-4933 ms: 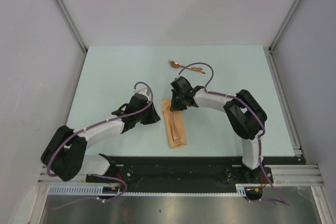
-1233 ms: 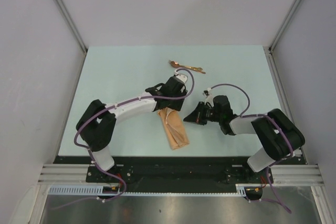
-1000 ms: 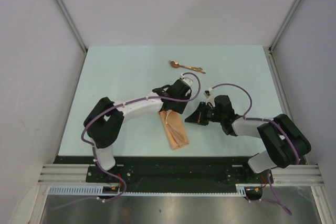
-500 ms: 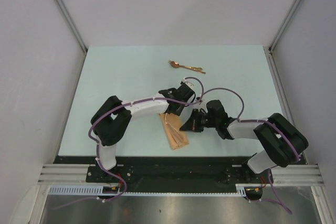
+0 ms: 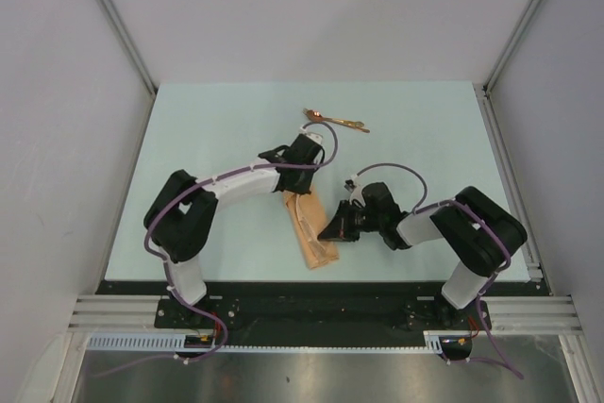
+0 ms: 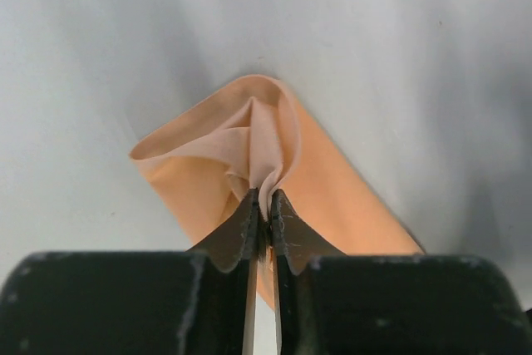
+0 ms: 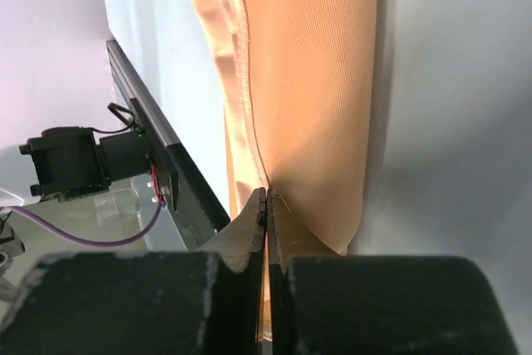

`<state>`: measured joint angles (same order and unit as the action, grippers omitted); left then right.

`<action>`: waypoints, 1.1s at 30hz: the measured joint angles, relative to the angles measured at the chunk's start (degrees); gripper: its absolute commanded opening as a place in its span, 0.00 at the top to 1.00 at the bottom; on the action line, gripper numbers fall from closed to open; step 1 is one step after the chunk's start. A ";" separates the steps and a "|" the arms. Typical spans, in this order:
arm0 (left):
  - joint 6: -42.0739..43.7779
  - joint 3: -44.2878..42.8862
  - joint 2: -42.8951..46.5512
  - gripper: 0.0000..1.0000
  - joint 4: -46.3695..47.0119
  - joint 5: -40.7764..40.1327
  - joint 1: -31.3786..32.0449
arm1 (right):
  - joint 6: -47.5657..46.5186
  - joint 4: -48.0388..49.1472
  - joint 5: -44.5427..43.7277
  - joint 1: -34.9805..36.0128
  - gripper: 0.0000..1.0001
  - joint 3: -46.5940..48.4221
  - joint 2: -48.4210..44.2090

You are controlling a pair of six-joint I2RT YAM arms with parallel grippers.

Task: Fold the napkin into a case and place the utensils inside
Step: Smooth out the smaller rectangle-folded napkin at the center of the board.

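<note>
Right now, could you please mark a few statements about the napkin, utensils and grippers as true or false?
The left gripper is shut on the napkin. True.
The utensils lie inside the napkin. False: they lie on the table, beyond it.
The right gripper is open, clear of the cloth. False: it is shut on the napkin's edge.
The napkin is folded into a narrow strip. True.

You'll see the napkin (image 7: 316, 81) is soft matt cloth with a fine ribbed weave. The utensils (image 5: 336, 121) gleam like polished copper metal. The table (image 5: 208, 139) looks smooth and matt. The left gripper (image 6: 264, 209) tips are dull and scuffed, perhaps metal.
</note>
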<state>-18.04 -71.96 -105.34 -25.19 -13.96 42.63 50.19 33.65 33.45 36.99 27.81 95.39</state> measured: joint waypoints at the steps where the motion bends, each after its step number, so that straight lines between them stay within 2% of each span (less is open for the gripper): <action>1: -0.35 0.59 0.70 0.90 0.44 1.38 -1.14 | 0.48 0.57 0.04 0.35 1.00 0.00 0.52; 12: -6.19 9.57 2.29 0.98 10.21 16.94 -11.02 | 5.31 6.49 0.04 4.26 1.00 0.09 6.08; 17: -8.04 12.90 3.08 1.00 14.27 20.76 -13.33 | 5.51 7.17 0.07 4.83 1.00 0.09 6.49; 21: -8.92 14.12 4.22 1.00 15.85 22.40 -14.12 | 4.74 5.05 0.35 5.44 1.00 0.37 5.33; 26: -9.03 14.16 4.22 1.00 16.96 23.71 -14.62 | 2.91 0.09 1.03 4.81 1.00 1.40 -0.55; 28: -9.07 14.23 4.24 1.00 17.05 23.87 -14.75 | 1.66 -2.16 1.49 3.41 0.88 1.68 -3.30; 32: -9.38 14.23 4.24 1.00 17.11 25.05 -15.21 | -2.12 -7.72 1.44 -0.07 0.83 2.10 -7.67; 33: -9.51 14.23 4.24 1.00 17.09 25.33 -15.37 | -3.02 -9.01 1.44 -0.52 0.78 2.32 -8.13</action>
<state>-27.55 -57.74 -101.10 -8.10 11.38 27.27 47.18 24.64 34.89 36.47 30.13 87.26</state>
